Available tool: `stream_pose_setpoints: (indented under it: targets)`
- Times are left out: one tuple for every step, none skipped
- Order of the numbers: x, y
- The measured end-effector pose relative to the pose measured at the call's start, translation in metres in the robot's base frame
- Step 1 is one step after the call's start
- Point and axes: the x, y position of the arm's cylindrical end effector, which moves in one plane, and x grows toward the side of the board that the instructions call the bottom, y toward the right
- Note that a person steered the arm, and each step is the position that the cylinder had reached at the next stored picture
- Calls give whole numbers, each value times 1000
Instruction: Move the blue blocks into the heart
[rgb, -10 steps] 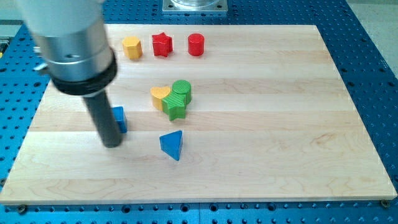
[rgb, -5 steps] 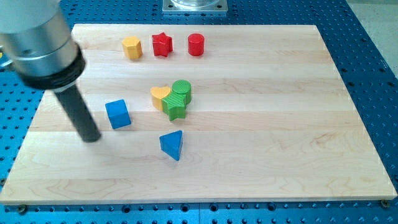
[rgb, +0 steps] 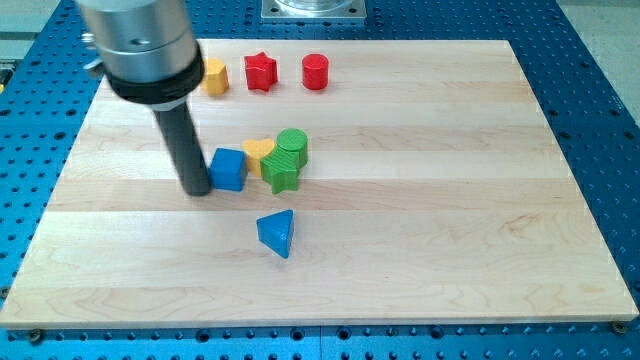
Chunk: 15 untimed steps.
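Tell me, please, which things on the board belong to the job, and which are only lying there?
Belonging to the job:
- blue cube, with my tip at its left side in the view
- blue triangular block
- yellow heart

Only lying about:
- green cylinder
- green star
- red star
- red cylinder
- yellow block at the view's top

My tip (rgb: 197, 190) down (rod near-upright)

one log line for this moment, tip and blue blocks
my tip: touching left side of blue cube | blue cube: against yellow heart block | blue triangular block: apart, below the cluster
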Motion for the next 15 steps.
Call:
stream_pose_setpoints:
  targets:
    - [0,8]
    - [42,-17]
    - [119,11]
    - [134,90]
    - [99,148]
    - [78,77]
    - [65,20]
    - [42,9]
    - [33,-12]
    - [38,-49]
    - [9,-56]
    - [10,-95]
    - [10,-114]
    - [-24,-78]
    - [-49,-74]
